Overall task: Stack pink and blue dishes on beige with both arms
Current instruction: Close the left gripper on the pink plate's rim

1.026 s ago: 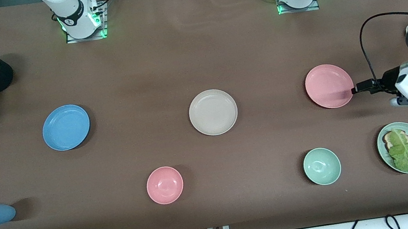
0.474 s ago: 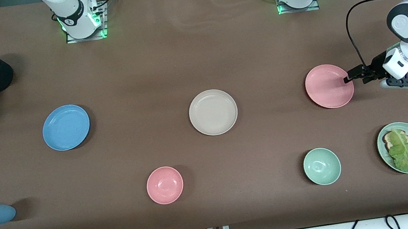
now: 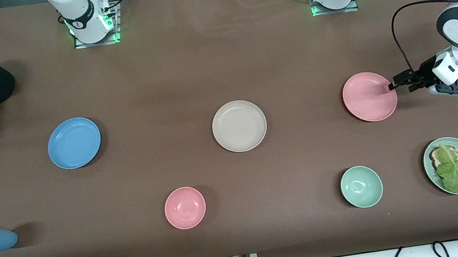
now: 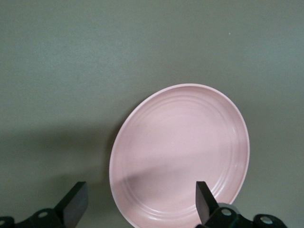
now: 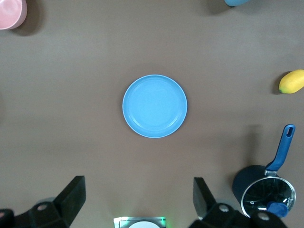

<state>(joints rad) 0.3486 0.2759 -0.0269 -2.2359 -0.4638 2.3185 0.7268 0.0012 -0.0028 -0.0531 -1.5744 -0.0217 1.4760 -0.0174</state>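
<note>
Pink plate [image 3: 369,96], blue plate [image 3: 74,143], beige plate [image 3: 239,126]

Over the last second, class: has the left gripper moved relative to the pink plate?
Yes. The left gripper has shifted toward the robots' bases along the pink plate's rim, from beside its camera-side part. Its fingers are spread open, and the plate lies where it was.
</note>
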